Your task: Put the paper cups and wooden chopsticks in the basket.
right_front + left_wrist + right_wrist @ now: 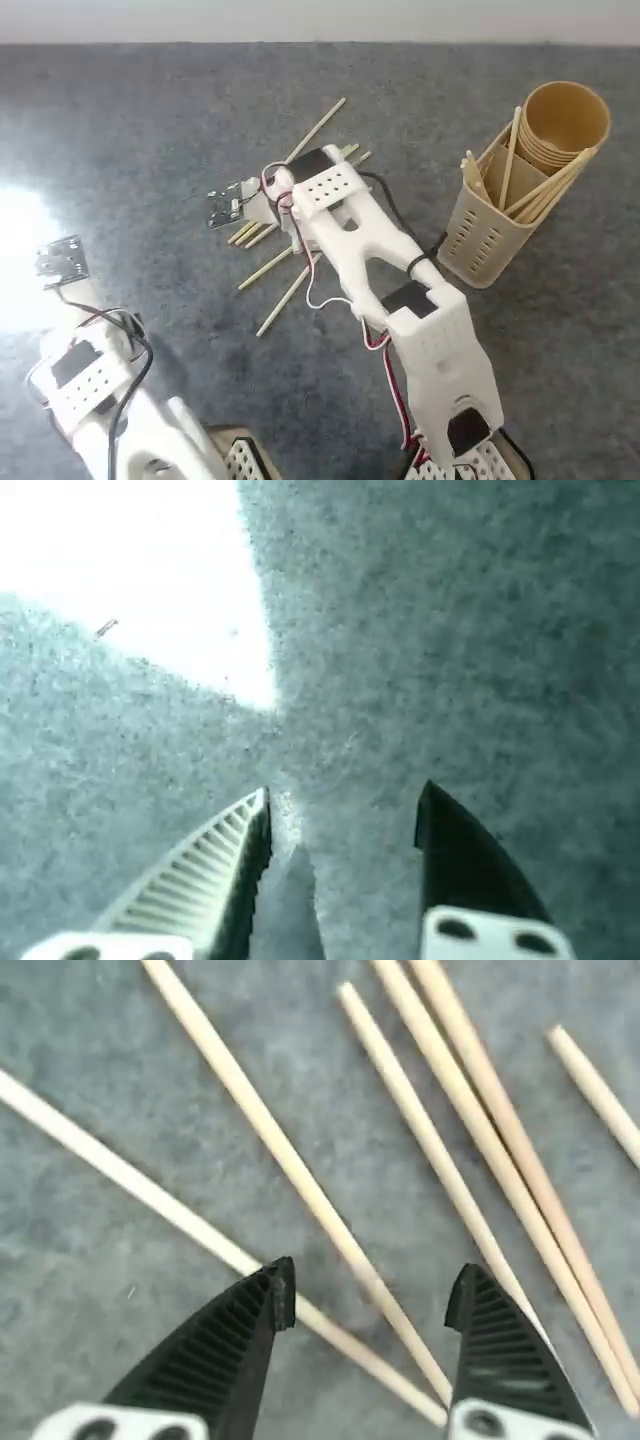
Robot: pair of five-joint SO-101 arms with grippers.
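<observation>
- We're seeing right tool [375, 1272] spread, hovering over loose chopsticks [300, 1175].
- We're seeing left tool [346, 792] spread over the bench [450, 630].
- The basket [480, 240] is holding paper cups [566, 120].

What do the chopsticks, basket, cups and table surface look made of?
The chopsticks look like bare wood: pale tan, matte, no gloss. The basket is likely moulded plastic: beige, with regular rows of slots in its wall. The paper cups are tan and matte, with thin nested rims. The table surface is probably felt or carpet: grey, speckled, fuzzy.
</observation>
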